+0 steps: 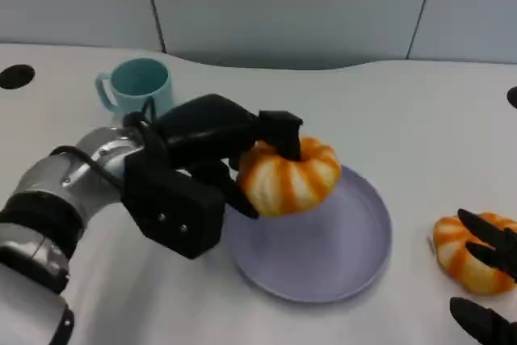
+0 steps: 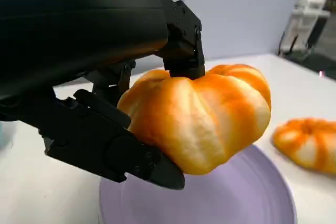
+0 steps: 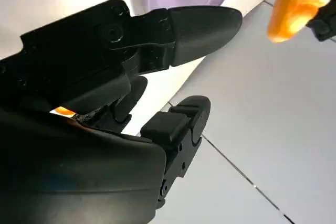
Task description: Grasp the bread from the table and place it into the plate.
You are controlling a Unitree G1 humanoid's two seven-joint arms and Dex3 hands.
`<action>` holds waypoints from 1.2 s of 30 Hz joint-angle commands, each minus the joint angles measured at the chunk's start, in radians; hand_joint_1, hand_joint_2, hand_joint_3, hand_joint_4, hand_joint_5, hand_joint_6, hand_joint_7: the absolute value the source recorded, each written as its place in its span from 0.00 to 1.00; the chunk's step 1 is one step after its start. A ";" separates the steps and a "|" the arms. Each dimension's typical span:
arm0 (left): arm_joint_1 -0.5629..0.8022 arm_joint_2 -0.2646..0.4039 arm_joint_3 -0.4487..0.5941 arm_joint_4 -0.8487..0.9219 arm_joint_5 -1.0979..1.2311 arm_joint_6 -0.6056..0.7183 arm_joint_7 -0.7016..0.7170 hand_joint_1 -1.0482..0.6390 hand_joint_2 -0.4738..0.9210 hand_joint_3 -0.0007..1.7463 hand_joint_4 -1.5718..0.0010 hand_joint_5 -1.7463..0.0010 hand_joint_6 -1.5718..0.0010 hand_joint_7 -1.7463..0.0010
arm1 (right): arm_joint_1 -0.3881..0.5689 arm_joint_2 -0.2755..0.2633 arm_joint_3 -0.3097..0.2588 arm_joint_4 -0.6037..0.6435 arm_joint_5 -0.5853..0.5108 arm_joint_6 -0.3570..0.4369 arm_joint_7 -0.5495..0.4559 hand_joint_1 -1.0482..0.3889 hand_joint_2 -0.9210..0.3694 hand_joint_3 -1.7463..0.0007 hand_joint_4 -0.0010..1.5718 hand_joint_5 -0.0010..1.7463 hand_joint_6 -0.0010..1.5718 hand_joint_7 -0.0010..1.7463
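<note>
2 orange-and-cream striped breads are in front of me: my left hand [image 1: 212, 151] grips one bread [image 1: 289, 176] between its fingers [image 2: 181, 35] from above and below, holding it above the left rim of the lavender plate [image 1: 323, 256], not touching the dish. The second bread [image 1: 467, 251] lies on the white table [image 1: 420, 119] to the right of the plate, apart from it, and my right hand [image 1: 489, 280] sits right beside it with fingers spread and nothing between them; in the right wrist view those fingers [image 3: 199, 24] stand apart over the pale surface. A teal mug [image 1: 137, 85] stands upright on the table behind my left forearm [image 1: 65, 191], handle turned to the left. The tabletop is smooth and white, with a curved far edge and a dark round hole [image 1: 16, 76] near its left side. Behind it runs a pale grey-blue panelled wall [image 1: 283, 6] with dark vertical seams.
</note>
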 commanded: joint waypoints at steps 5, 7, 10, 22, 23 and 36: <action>-0.062 -0.062 -0.080 0.077 0.110 0.054 0.079 0.47 0.99 0.19 0.47 0.00 0.63 0.00 | 0.011 -0.007 -0.006 -0.006 0.015 -0.004 -0.002 0.49 0.00 0.82 0.53 0.01 0.39 0.00; -0.071 -0.073 -0.099 0.090 0.127 0.073 0.080 0.45 1.00 0.19 0.48 0.00 0.63 0.00 | 0.013 -0.004 -0.004 -0.010 0.012 -0.004 -0.004 0.49 0.00 0.81 0.53 0.01 0.39 0.00; -0.072 -0.079 -0.117 0.099 0.150 0.073 0.121 0.46 0.99 0.17 0.46 0.00 0.62 0.00 | 0.014 0.000 -0.002 -0.012 0.007 -0.004 -0.010 0.49 0.00 0.82 0.55 0.02 0.39 0.00; -0.154 -0.071 -0.177 0.141 0.185 0.070 -0.016 0.34 1.00 0.04 0.84 0.24 0.78 0.38 | 0.026 0.011 0.005 -0.040 0.002 0.019 -0.002 0.49 0.00 0.81 0.51 0.00 0.39 0.00; -0.159 -0.070 -0.177 0.141 0.183 0.066 -0.030 0.32 1.00 0.05 0.85 0.33 0.77 0.49 | 0.026 0.012 0.006 -0.041 0.003 0.021 -0.002 0.49 0.00 0.81 0.50 0.00 0.39 0.00; -0.212 -0.043 -0.162 0.122 0.154 -0.031 -0.161 0.14 1.00 0.18 0.99 0.66 0.77 0.96 | 0.023 0.012 0.005 -0.045 -0.007 0.034 -0.007 0.49 0.00 0.81 0.51 0.01 0.38 0.00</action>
